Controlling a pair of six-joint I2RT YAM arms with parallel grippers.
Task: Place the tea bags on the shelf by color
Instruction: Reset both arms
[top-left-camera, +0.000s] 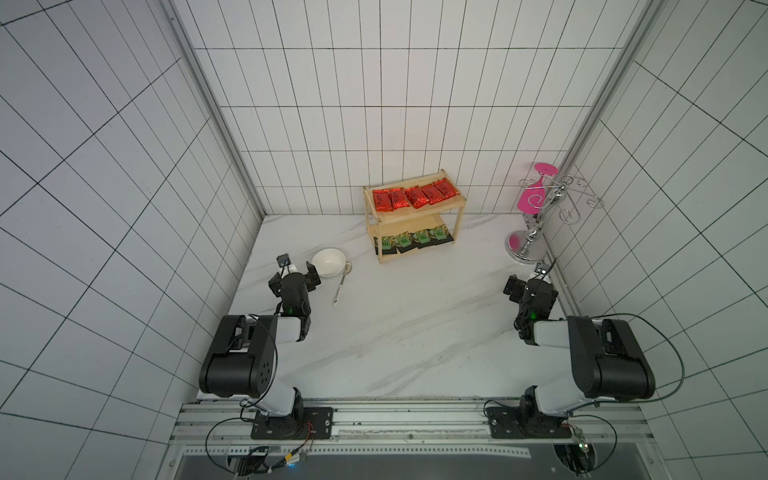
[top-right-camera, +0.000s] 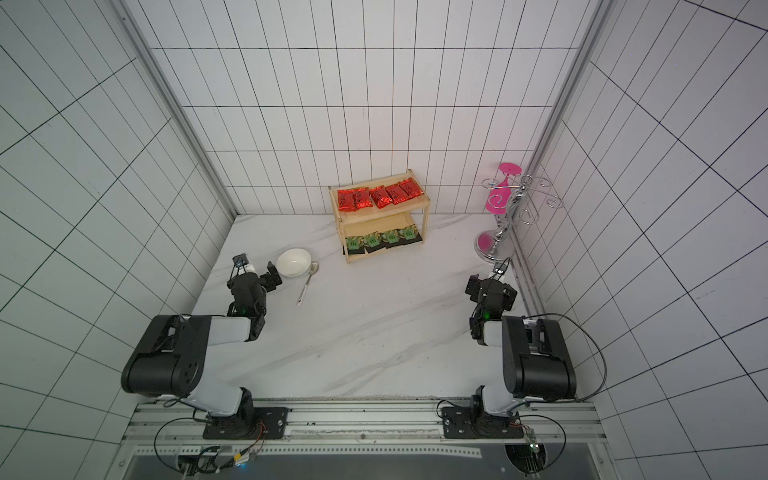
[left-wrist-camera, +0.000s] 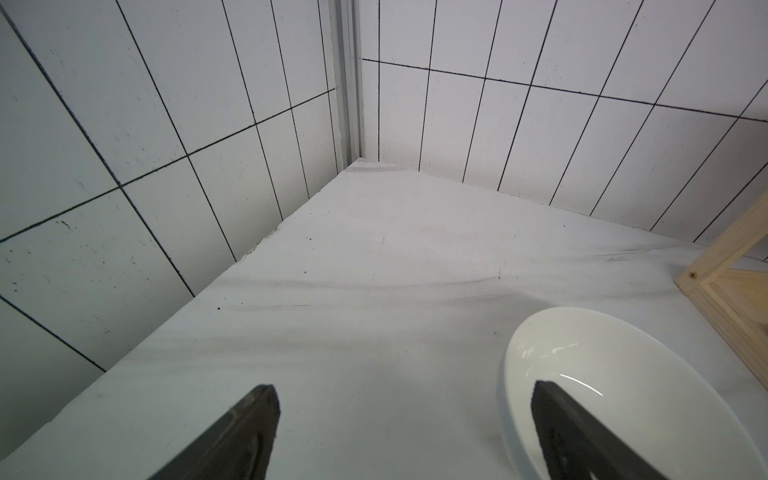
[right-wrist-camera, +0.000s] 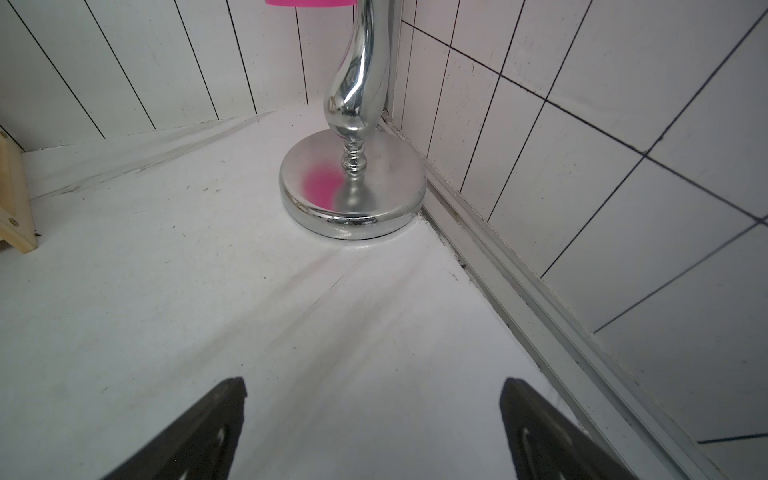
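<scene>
The sorting looks finished: five red packets (top-left-camera: 409, 196) lie on the top tier of the shelf (top-left-camera: 458, 224), four green sachets (top-left-camera: 411, 240) on the lower one; the left gripper (left-wrist-camera: 403, 392) and right gripper (right-wrist-camera: 374, 384) hang released and empty, well apart from the shelf; the next move likely calls for no further grasp.

No legible text (tiny script on packets (top-left-camera: 417, 196))
</scene>
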